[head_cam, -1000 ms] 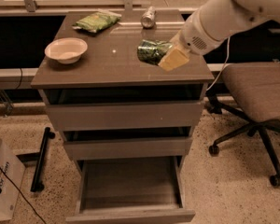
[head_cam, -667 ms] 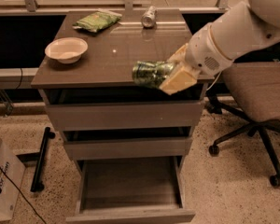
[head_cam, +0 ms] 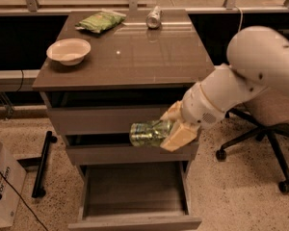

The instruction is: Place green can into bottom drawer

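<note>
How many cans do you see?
2. The green can is in the gripper, in front of the drawers, above the open bottom drawer. The silver can sits at the cabinet top's back edge.

dim, warm; glare on cab top (head_cam: 149, 57); gripper (head_cam: 171, 129) lit over btm drawer (head_cam: 135, 189)

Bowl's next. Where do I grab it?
Probably pinch the bowl by its near rim, from above: it sits upright and shallow, seemingly too wide to span. The gripper, shut on the green can, hangs above the open bottom drawer.
</note>
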Controlling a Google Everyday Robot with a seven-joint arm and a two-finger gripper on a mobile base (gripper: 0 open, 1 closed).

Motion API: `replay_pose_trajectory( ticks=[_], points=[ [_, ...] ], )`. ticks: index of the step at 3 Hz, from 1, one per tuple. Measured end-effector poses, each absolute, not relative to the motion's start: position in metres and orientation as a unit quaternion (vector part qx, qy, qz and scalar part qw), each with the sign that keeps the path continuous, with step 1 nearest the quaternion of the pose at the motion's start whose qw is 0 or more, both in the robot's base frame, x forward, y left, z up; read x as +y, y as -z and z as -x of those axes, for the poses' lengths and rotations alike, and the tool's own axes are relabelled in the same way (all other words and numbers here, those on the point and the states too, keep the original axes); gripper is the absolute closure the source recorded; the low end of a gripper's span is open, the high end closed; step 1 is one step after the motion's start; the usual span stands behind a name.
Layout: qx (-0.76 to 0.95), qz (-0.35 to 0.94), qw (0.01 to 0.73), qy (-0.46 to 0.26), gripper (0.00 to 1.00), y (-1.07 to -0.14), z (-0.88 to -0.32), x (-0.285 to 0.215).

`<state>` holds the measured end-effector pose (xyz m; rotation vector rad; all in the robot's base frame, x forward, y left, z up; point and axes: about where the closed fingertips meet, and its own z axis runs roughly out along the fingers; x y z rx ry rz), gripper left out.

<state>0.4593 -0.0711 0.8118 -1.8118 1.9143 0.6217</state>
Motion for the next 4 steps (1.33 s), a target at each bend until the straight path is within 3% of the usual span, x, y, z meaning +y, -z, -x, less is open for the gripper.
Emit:
replay_pose_trajectory(
  ticks=[1, 2, 4],
  points=[
    [0.701, 0.635, 0.176, -0.274, 1.00, -0.727, -0.456, -0.062],
    [0.700, 0.636, 0.176, -0.273, 1.00, -0.728, -0.455, -0.062],
    [0.724, 0.593, 0.179, -0.302, 1.00, -0.632, -0.449, -0.065]
  ],
)
